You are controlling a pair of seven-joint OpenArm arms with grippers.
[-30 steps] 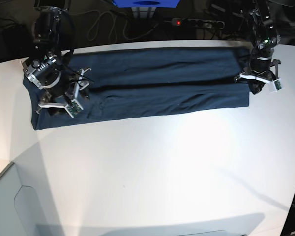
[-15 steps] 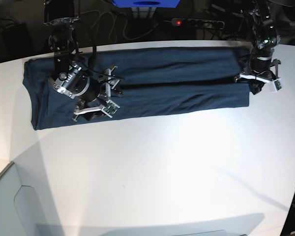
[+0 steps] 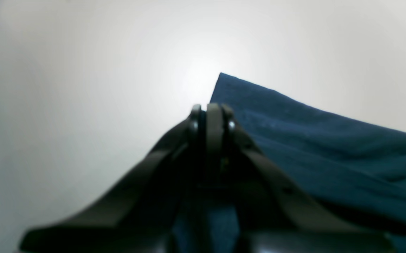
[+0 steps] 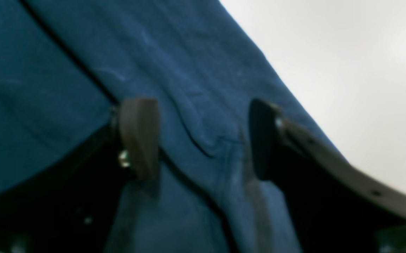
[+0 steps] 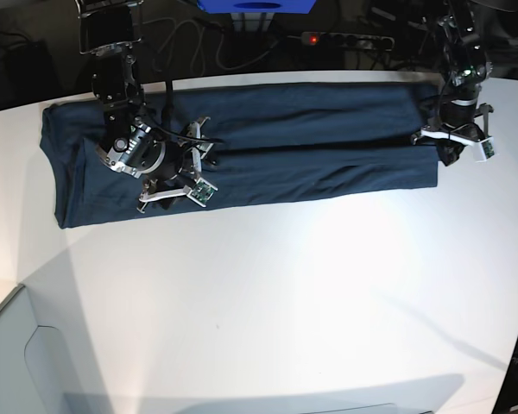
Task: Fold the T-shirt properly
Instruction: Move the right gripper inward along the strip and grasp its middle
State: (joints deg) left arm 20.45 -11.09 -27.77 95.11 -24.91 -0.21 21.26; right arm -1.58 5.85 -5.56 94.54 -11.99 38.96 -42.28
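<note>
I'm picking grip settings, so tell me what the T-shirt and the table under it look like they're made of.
T-shirt: soft matte navy cloth, likely a cotton knit; it lies limp with shallow wrinkles and a fine weave shows in the right wrist view. Table: smooth white hard surface with a slight sheen from the lamp glare, perhaps laminate or painted board.

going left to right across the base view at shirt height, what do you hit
Bare table → collar-side end of the T-shirt → right gripper over the cloth, fingers apart → long folded stretch of shirt → left gripper at the shirt's other end, fingers shut.
</note>
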